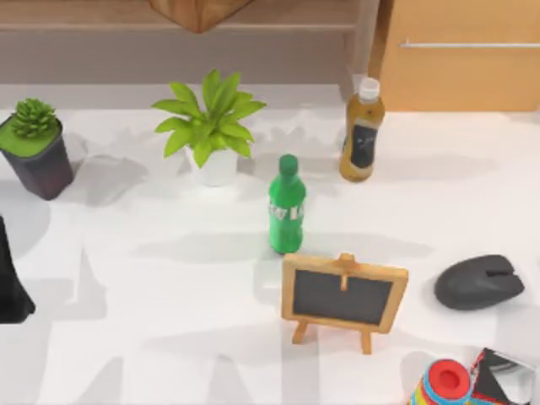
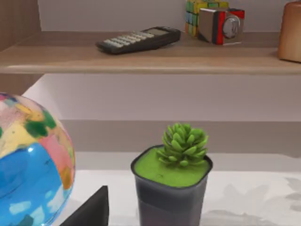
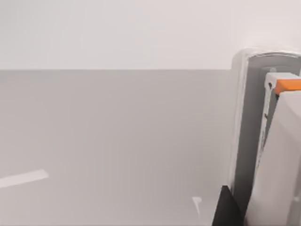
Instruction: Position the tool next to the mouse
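At the right side of the table, the mouse lies just beyond the small chalkboard easel, apart from it. Its long axis runs nearly left to right, slightly tilted, with the scroll-wheel end towards the right edge.

Much is cut off. In the right wrist view a slim pale silver-grey piece with a rounded end, seemingly the tool, is cropped by the frame beside a paler slab carrying an orange tab. Where it sits on the table and which way it points cannot be told. Whether the right gripper is open or closed cannot be told either.

At the top view's lower right corner, a striped red and blue object and a black, red and white thing are cropped and hard to identify.

My left arm is a dark shape at the left edge, and the state of the left gripper cannot be told.

A green bottle stands behind the easel, an amber bottle farther back, then a leafy plant and a potted succulent.

The left wrist view adds a colourful globe and a shelf holding a calculator and a puzzle cube.
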